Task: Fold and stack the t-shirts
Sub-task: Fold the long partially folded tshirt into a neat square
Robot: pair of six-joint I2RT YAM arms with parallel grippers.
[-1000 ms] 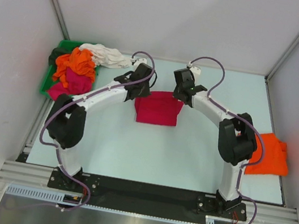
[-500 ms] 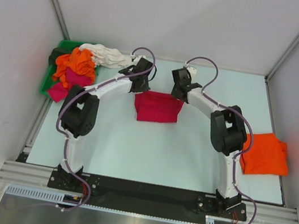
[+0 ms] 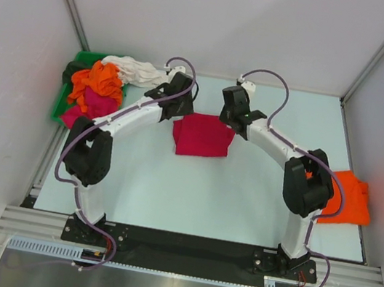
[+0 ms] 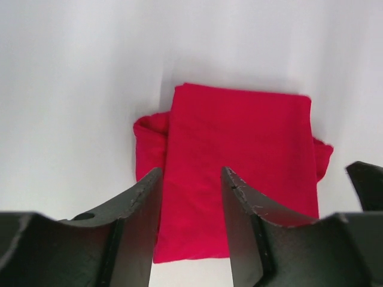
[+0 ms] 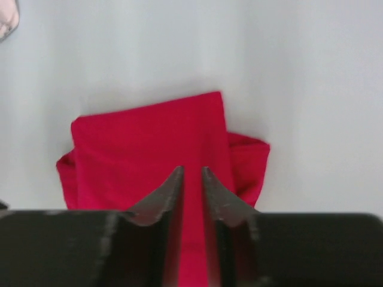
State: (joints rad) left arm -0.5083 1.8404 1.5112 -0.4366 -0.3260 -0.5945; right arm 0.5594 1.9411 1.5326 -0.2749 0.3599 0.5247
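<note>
Pale blue table (image 3: 191,195) stretches open between the arm bases and the folded crimson t-shirt (image 3: 202,141). The shirt lies flat at mid-table with straight edges and a sleeve bulging from each side. A folded orange t-shirt (image 3: 351,199) sits by the table's right edge, well apart. Loose shirts (image 3: 98,87) heap over the green bin (image 3: 62,96) at far left. The left gripper (image 4: 191,179) hovers by the crimson shirt's far-left corner, fingers spread and empty. The right gripper (image 5: 191,173) is by the far-right corner, narrowly parted, pinching nothing.
</note>
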